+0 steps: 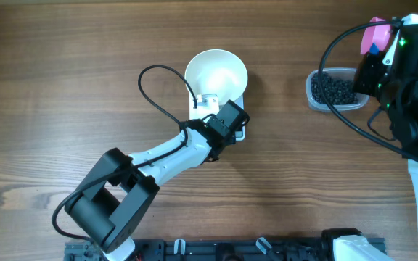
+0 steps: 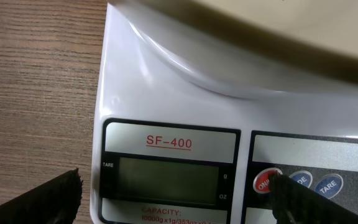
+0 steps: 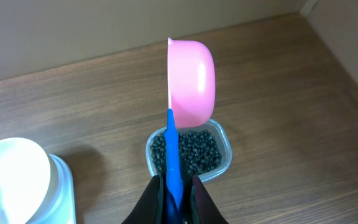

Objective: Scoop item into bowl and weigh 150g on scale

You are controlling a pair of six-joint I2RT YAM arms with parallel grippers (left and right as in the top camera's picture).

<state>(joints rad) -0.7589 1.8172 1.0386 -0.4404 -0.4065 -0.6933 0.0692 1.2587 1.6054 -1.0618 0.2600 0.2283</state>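
Two tools, one counter (image 1: 64, 58).
Spread wide, the left tool (image 2: 176, 180) is at the scale (image 2: 166, 99) bearing the bowl (image 1: 216, 72), perhaps touching a button (image 2: 264, 182); the right tool (image 3: 176, 186) clamps a scoop (image 3: 191, 81) above the item (image 3: 191, 152) in its tub (image 3: 227, 146).

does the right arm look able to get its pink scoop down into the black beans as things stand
Probably yes: the right tool grips the scoop by its handle, raised close by the open tub of beans, with no lid and nothing between.
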